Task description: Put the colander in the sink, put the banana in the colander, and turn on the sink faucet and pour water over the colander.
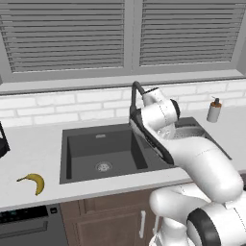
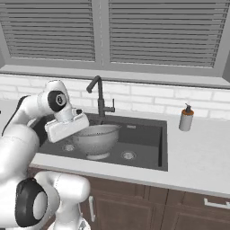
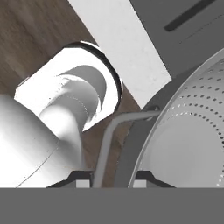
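Observation:
The silvery perforated colander sits low over the dark double-basin sink, toward its right basin. Whether it rests on the basin floor I cannot tell. My gripper is shut on the colander, with the rim and wire handle running between the two fingertips. In the right base view the gripper meets the bowl's left rim. The yellow banana lies on the counter left of the sink. The dark gooseneck faucet stands behind the basins and also shows above my arm.
A white soap dispenser stands on the counter to the right of the sink, also visible as the soap dispenser. A dark object pokes in at the far left counter edge. Behind the counter is a white tile wall, with shuttered windows above it.

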